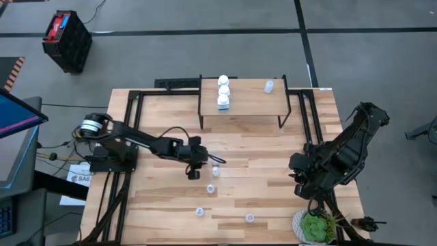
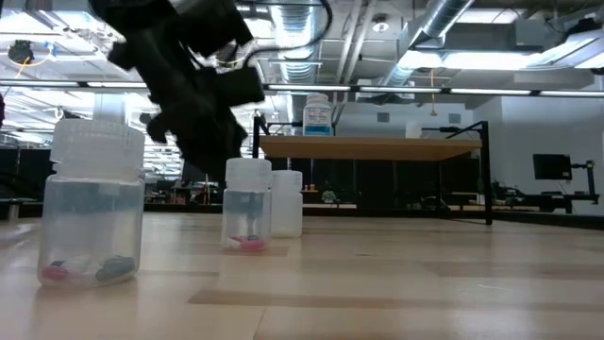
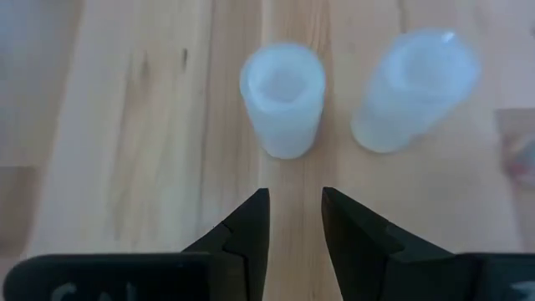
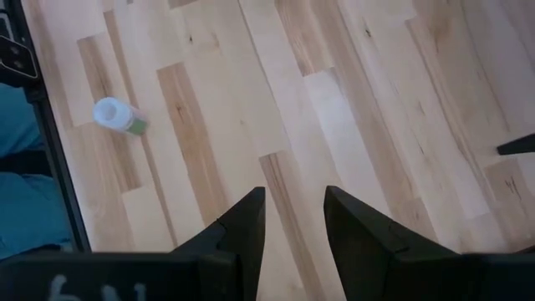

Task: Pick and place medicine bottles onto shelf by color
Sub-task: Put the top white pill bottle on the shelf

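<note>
Lower left gripper (image 3: 294, 213), fingers apart, squarely over nearer bottle (image 3: 282, 99), clear of its neighbour (image 3: 414, 90), before closing; right gripper (image 4: 294, 219) open, idle

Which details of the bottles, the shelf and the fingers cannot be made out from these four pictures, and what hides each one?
- High view: contents of the pale blue bottles on the table are too small to see.
- Low view: the front bottle on the shelf covers the bottles behind it.
- Left wrist view: the two bottles ahead are blurred.
- High view: the right gripper fingers are too small and dark to judge.
</note>
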Available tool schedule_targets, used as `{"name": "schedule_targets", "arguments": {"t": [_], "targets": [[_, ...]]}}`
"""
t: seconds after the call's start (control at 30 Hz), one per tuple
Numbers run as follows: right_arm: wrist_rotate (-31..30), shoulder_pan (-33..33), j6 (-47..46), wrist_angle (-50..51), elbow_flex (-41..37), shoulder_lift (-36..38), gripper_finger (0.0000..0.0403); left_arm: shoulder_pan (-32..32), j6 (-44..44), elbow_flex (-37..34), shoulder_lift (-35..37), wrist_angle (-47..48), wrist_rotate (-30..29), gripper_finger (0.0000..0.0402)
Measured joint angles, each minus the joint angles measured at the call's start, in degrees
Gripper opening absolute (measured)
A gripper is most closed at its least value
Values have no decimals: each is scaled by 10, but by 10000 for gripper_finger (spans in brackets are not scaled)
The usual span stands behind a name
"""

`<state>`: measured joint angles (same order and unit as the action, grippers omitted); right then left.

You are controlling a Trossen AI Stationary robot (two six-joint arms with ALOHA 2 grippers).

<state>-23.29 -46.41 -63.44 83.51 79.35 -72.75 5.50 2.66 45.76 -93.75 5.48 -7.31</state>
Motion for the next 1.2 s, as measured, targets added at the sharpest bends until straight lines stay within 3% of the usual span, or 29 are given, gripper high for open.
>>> {"name": "schedule_targets", "arguments": {"t": [0.33,0.7,0.87,1.07,1.2], "targets": [[0,0,0,0,0,0,147,0,-16,58,-84,-47,-5,98],[-8,0,-2,-13,0,0,147,-12,-95,101,-86,-95,-10,98],[-8,0,-2,-19,0,0,147,-19,-96,116,-77,-54,-10,98],[-10,0,-2,-24,0,0,147,-21,-95,130,-61,64,-11,98],[-48,1,-2,-33,0,-2,147,-21,-87,136,-42,130,-12,98]]}}
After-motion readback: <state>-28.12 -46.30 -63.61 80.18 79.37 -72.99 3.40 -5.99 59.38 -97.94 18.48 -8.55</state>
